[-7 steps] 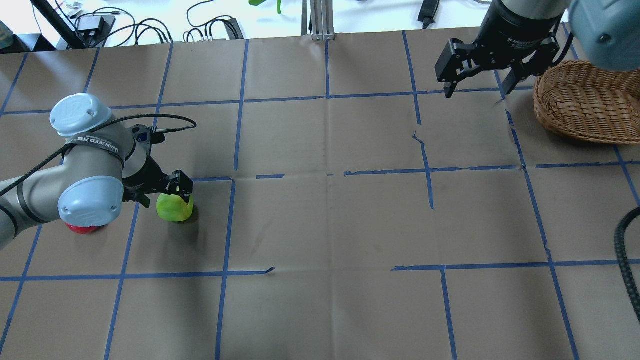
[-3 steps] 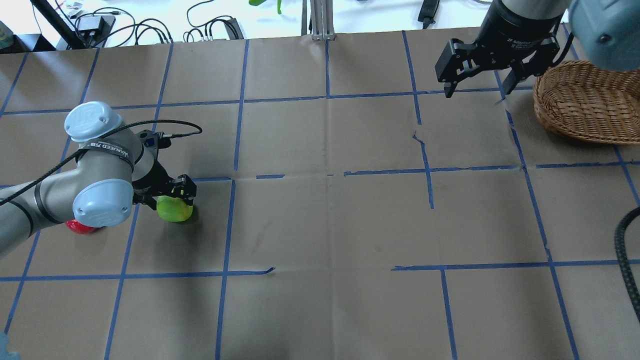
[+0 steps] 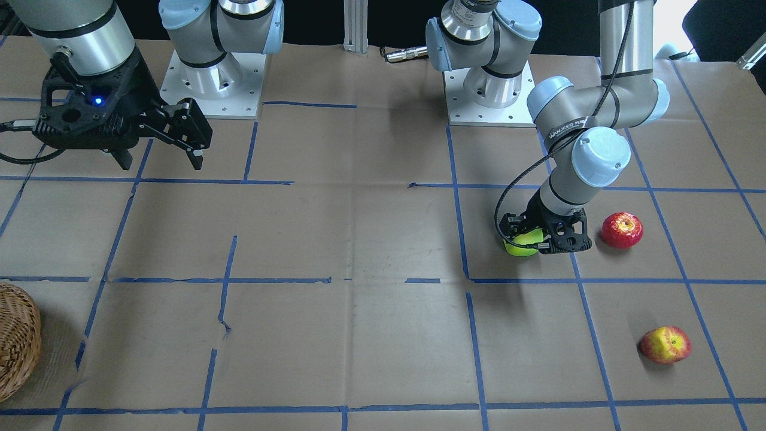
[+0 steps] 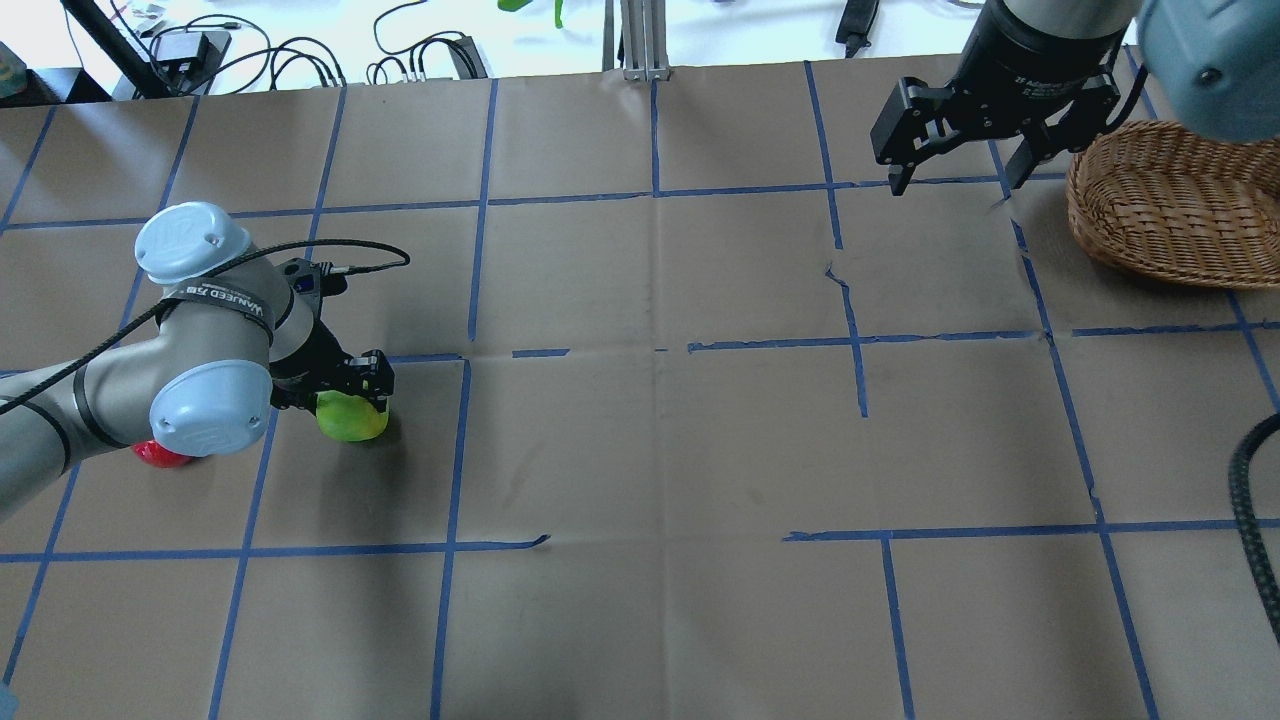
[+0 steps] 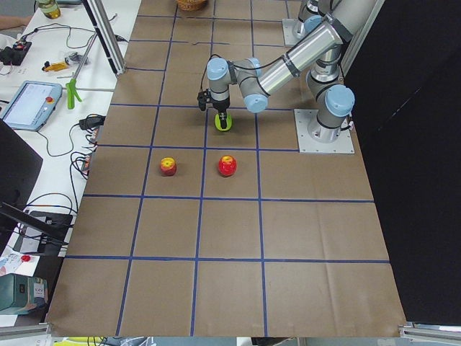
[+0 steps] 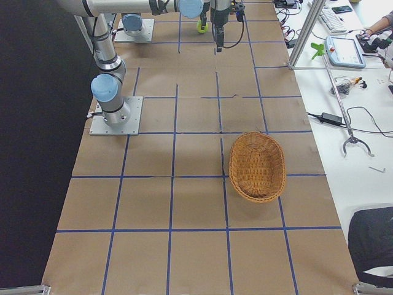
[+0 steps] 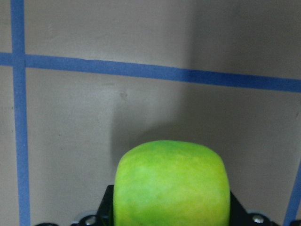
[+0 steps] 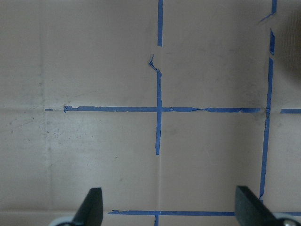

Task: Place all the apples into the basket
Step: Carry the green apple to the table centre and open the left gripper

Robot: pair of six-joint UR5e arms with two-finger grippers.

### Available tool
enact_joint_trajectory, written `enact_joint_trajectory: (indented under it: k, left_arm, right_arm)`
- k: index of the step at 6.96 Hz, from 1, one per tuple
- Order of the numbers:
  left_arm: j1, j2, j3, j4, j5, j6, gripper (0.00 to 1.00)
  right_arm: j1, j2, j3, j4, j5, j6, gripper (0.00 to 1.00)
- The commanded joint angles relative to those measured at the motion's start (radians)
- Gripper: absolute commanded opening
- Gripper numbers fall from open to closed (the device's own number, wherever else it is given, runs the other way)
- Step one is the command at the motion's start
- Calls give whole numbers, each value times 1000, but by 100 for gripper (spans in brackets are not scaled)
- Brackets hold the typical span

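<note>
**A:** What is in the basket?

**B:** Look at your right side view. The basket [image 6: 235,165] sits on the brown paper table [image 6: 184,203], and you can see its woven bottom all the way across. The apples lie well apart from it, at the other end of the table.

**A:** What is the left gripper doing?

**B:** Your left gripper [image 3: 531,239] is down on the green apple [image 3: 517,248]. Its fingers are closed in on both sides of the apple, which rests on the paper. In the left wrist view, the apple fills the space between them.

**A:** And the right gripper?

**B:** Your right gripper [image 4: 953,185] is spread wide and holds nothing. It hangs above the table, just beside the basket.

**A:** Where are the other apples?

**B:** The red apple [image 3: 622,230] lies near the green one, on the far side of the left gripper. The red and yellow apple [image 3: 665,345] lies farther off, nearer the far edge of the table.

**A:** Does every view show them?

**B:** No. From overhead you see only a bit of the red apple peeking out under the left arm. The red and yellow apple is hidden under that arm. The front view and the left side view show you all three.
</note>
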Motion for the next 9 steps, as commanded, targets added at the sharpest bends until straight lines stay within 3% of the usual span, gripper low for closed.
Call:
enact_joint_trajectory:
  k: [1,3,6,7,9]
  left_arm:
    - [-86,99,56,-35,-67,-3,28]
    - [-332,48,258,-173,-61,-46,28]
    - [-551,-308,576,-197,-33,-161,28]
    - [-583,-398,644,-198,-31,-179,28]
    - [-602,-425,625,-214,-33,-210,29]
  right_arm:
    - [0,0,0,0,0,0,100]
    - [0,0,0,2,0,0,100]
    - [-3,-2,0,2,1,0,100]
    - [-3,-2,0,2,1,0,100]
    - [-3,0,0,3,1,0,100]
